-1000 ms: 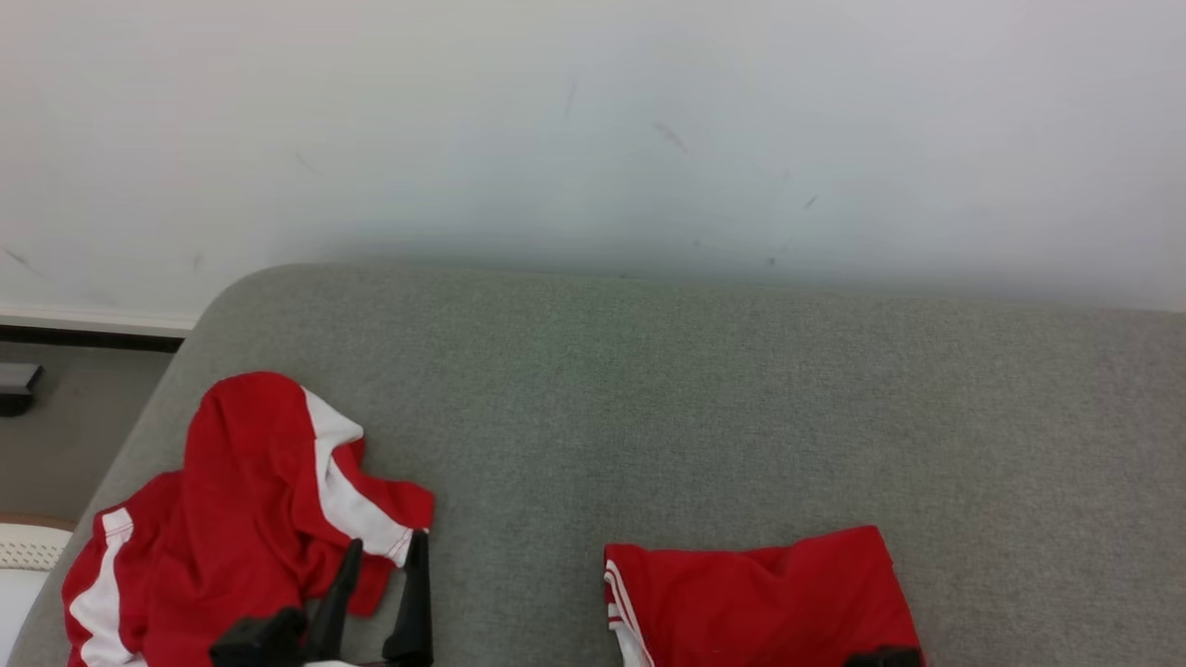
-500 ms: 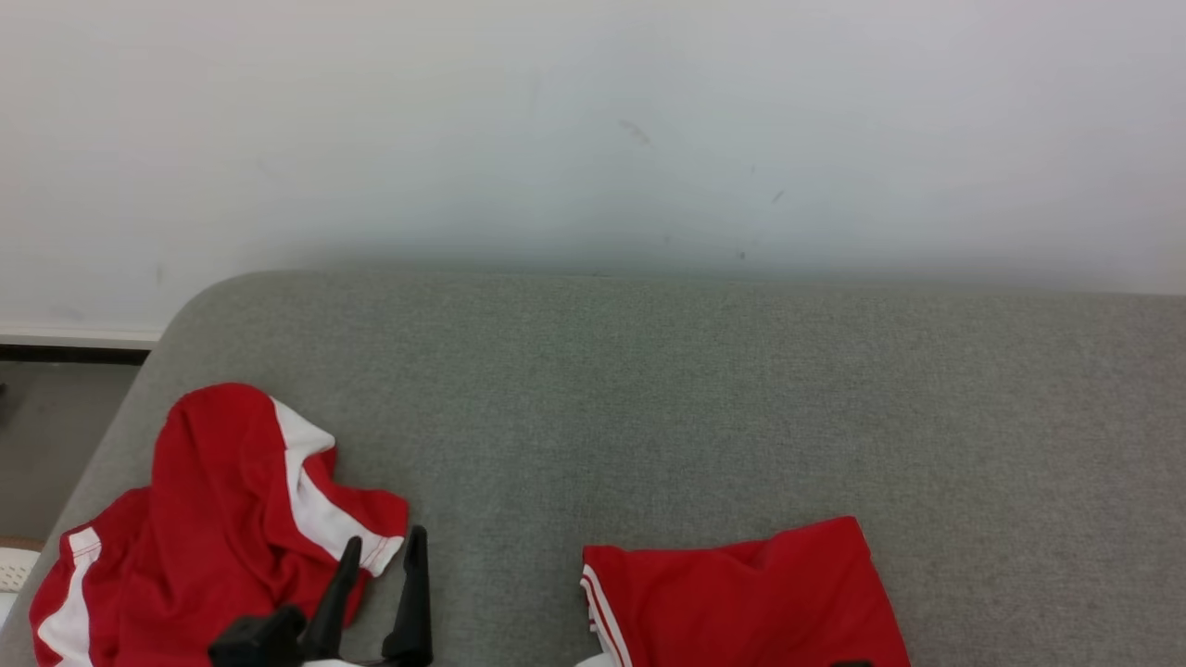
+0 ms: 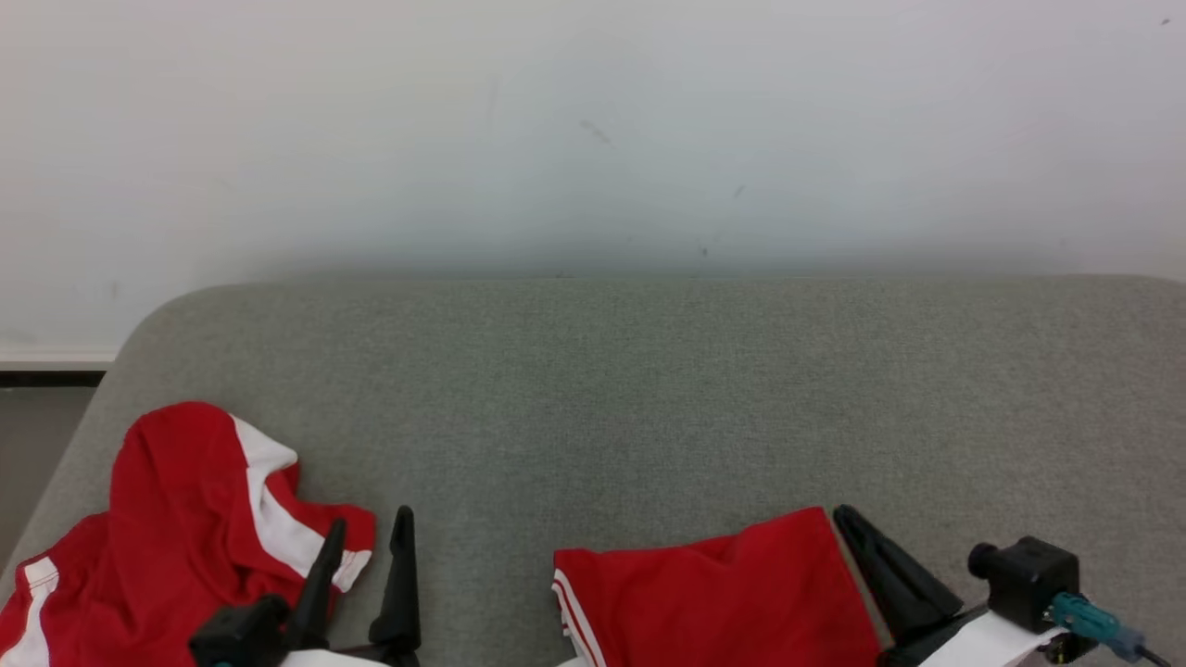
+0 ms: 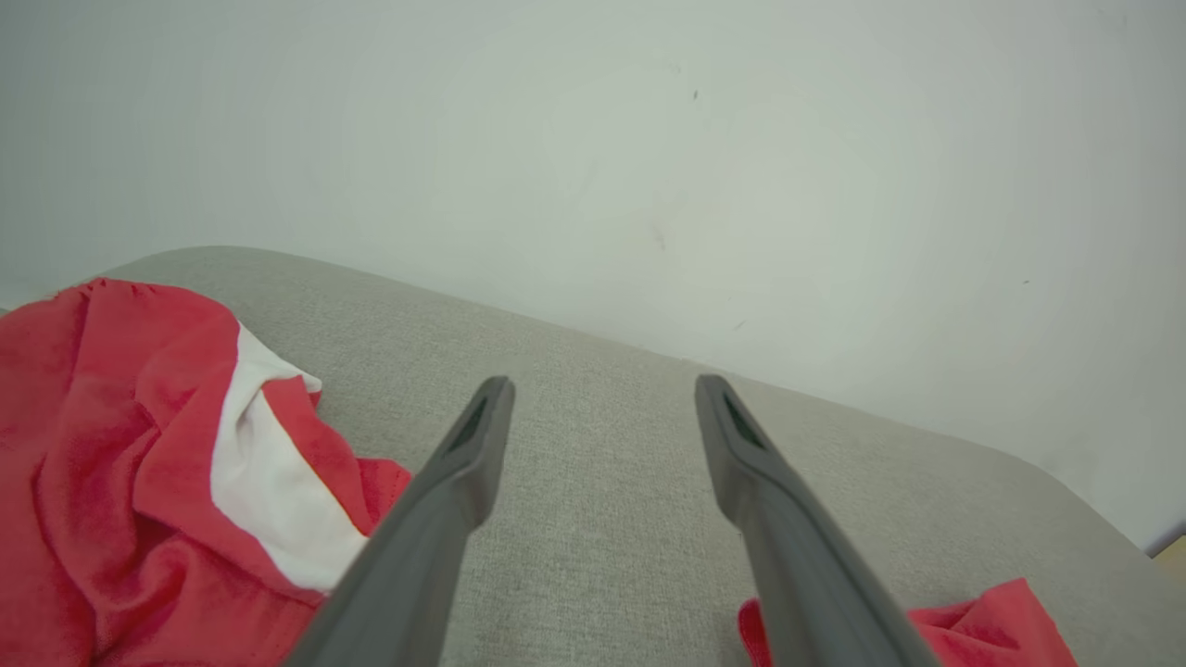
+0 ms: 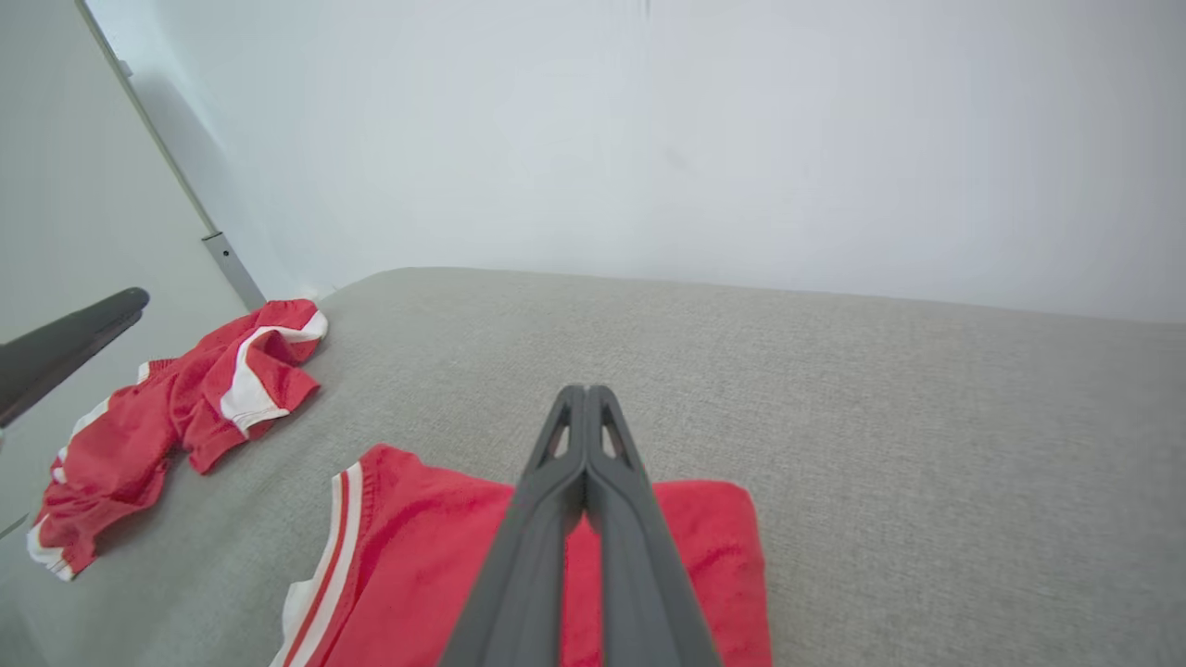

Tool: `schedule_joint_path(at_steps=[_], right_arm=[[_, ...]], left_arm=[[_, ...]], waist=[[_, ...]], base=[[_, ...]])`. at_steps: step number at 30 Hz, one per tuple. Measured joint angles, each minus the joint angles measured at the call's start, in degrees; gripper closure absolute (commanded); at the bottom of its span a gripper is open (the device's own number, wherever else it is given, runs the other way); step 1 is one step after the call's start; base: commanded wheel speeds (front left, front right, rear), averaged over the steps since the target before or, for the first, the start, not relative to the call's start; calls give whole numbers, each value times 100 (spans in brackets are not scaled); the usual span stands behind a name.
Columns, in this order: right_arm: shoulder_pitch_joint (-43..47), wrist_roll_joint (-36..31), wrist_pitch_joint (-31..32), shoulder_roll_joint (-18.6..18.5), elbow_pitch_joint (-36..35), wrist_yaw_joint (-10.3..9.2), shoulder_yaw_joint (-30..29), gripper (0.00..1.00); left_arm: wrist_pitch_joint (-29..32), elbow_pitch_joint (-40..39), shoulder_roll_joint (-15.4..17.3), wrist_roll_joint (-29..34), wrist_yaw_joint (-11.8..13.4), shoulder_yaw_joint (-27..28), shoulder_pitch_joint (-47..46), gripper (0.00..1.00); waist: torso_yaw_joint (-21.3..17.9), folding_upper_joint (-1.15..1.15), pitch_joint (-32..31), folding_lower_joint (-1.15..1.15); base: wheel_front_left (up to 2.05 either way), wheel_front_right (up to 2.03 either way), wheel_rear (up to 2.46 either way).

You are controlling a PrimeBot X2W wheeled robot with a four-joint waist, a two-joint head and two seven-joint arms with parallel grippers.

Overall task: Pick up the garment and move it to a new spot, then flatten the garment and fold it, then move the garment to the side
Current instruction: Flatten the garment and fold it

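Three cameras look forward, apparently low, sharing the cushion point(image 3: 649, 389).

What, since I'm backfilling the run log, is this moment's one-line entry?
left gripper open, beside crumpled garment | right gripper shut, by folded garment | both garments on grey fabric surface

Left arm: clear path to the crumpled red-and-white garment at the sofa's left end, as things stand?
Probably yes. The left gripper is open and sits right at the near edge of the crumpled garment, with nothing on the grey sofa between them. The folded garment lies off to the right.
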Motion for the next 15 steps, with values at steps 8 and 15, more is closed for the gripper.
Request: schedule_joint_path(at_steps=[8, 15], right_arm=[[63, -802, -541, 123, -312, 0, -980, 0], [471, -1201, -1011, 331, -438, 0, -1553, 0]], left_arm=[[0, -326, 0, 170, -51, 213, 12, 0], [0, -638, -1, 476, -129, 408, 60, 0]], waist=[[-268, 0, -20, 0], [-493, 0, -42, 0]], base=[[0, 0, 0], [0, 0, 0]])
